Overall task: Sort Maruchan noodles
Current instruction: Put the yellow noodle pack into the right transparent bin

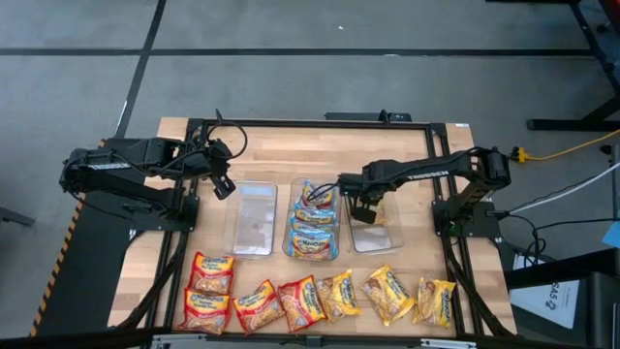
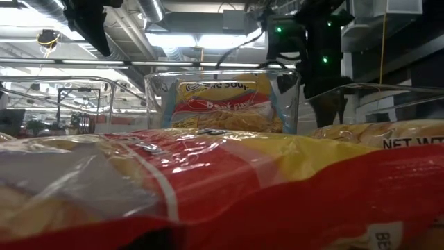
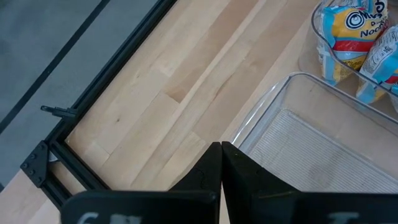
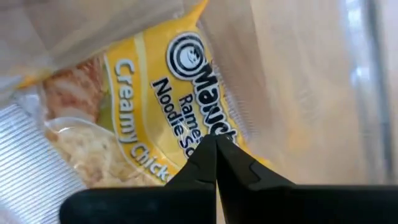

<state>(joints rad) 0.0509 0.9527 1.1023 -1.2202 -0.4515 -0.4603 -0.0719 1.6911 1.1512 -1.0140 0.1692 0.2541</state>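
Three clear tubs stand side by side mid-table. The left tub (image 1: 250, 218) holds no packet. The middle tub (image 1: 315, 221) holds several blue-trimmed Maruchan noodles packets (image 3: 348, 37). Over the right tub (image 1: 380, 231), my right gripper (image 1: 363, 211) points down, shut, its tips (image 4: 216, 142) right at a yellow Creamy Chicken packet (image 4: 149, 93) that lies in the tub. My left gripper (image 1: 224, 186) waits shut (image 3: 221, 148) above the left tub's far corner. Red-orange packets (image 1: 257, 305) and yellow packets (image 1: 387, 294) lie in a row along the near edge. My right gripper comes from above, pointing down, with its shut fingertips (image 4: 205, 155) over the printed face (image 4: 186, 106) of the yellow packet. I cannot tell whether they touch it. Nothing shows pinched between them.
A black metal frame (image 1: 310, 124) runs around the wooden table. In the low view a red and yellow packet (image 2: 208, 187) fills the foreground just before the camera. Bare wood lies between the tubs and the far frame rail.
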